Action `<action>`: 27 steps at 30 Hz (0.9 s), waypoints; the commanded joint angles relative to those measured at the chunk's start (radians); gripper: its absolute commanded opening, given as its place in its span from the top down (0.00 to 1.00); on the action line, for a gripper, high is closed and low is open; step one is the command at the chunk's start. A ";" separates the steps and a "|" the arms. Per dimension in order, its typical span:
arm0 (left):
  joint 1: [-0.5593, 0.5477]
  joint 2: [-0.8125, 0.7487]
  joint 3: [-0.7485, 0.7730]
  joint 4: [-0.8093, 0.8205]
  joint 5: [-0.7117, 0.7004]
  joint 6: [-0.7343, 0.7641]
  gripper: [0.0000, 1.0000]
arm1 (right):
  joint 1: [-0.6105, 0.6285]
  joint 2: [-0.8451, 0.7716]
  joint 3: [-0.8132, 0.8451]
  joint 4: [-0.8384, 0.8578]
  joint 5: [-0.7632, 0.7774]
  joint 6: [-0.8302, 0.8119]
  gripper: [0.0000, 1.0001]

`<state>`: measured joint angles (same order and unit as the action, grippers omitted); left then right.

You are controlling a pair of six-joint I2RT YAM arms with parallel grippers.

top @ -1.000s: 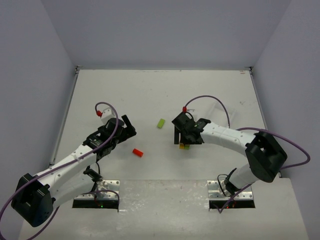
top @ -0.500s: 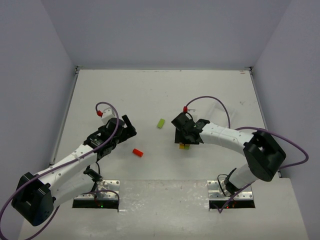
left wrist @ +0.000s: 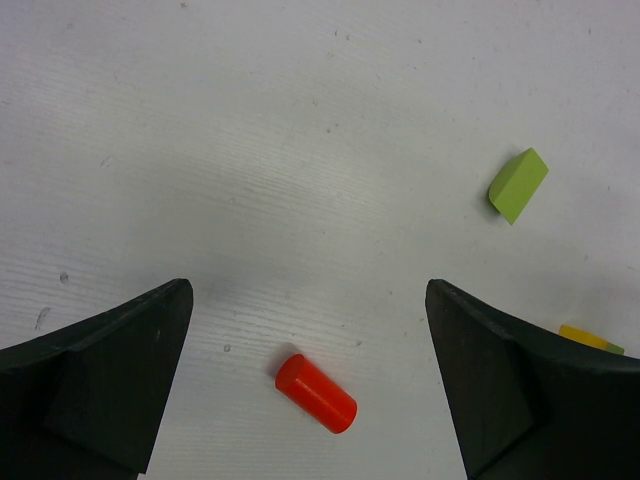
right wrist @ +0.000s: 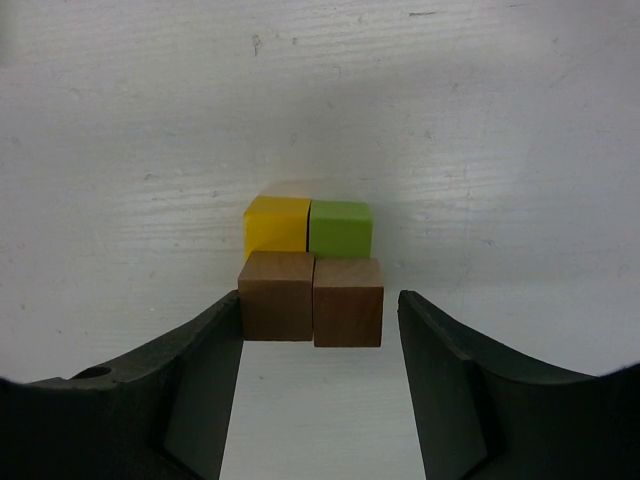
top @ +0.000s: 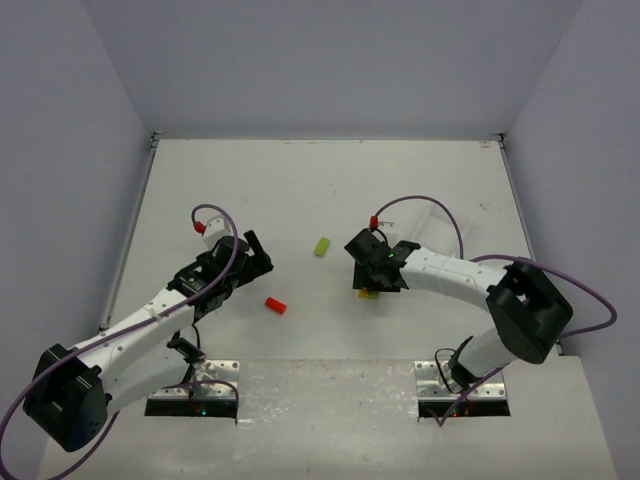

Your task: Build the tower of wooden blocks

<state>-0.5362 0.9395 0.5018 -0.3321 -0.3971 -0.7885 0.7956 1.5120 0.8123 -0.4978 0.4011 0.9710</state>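
Observation:
Two plain brown cubes point(right wrist: 311, 298) sit side by side between the fingers of my right gripper point(right wrist: 319, 296), which is open. The left finger is at the left cube's side and the right finger stands apart. A yellow cube point(right wrist: 277, 224) and a lime green cube point(right wrist: 340, 228) lie just beyond them; I cannot tell whether the brown ones rest on these. From above, this cluster point(top: 370, 293) peeks out under the right gripper point(top: 368, 275). A red-orange cylinder point(left wrist: 316, 393) point(top: 276, 304) lies below my open, empty left gripper point(left wrist: 308, 290) point(top: 258, 255). A lime green wedge point(left wrist: 518, 185) point(top: 322, 246) lies apart.
The white table point(top: 300, 190) has raised walls at the back and both sides. Purple cables loop over both arms. The yellow edge of the cluster point(left wrist: 583, 336) shows beside the left gripper's right finger.
The right wrist has shifted very slightly over the cube cluster. The left arm and the loose blocks have not moved.

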 commanded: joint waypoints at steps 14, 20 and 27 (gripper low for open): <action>-0.008 0.004 -0.006 0.054 0.012 0.015 0.00 | 0.007 -0.046 -0.012 0.064 -0.007 0.022 0.37; -0.009 0.007 -0.006 0.059 0.014 0.018 0.00 | 0.005 -0.046 -0.012 0.068 -0.002 0.024 0.37; -0.010 0.009 -0.008 0.061 0.017 0.020 0.00 | 0.005 -0.056 -0.012 0.053 0.009 0.018 0.34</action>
<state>-0.5364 0.9501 0.5005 -0.3132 -0.3809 -0.7833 0.7956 1.4950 0.7994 -0.4494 0.3824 0.9728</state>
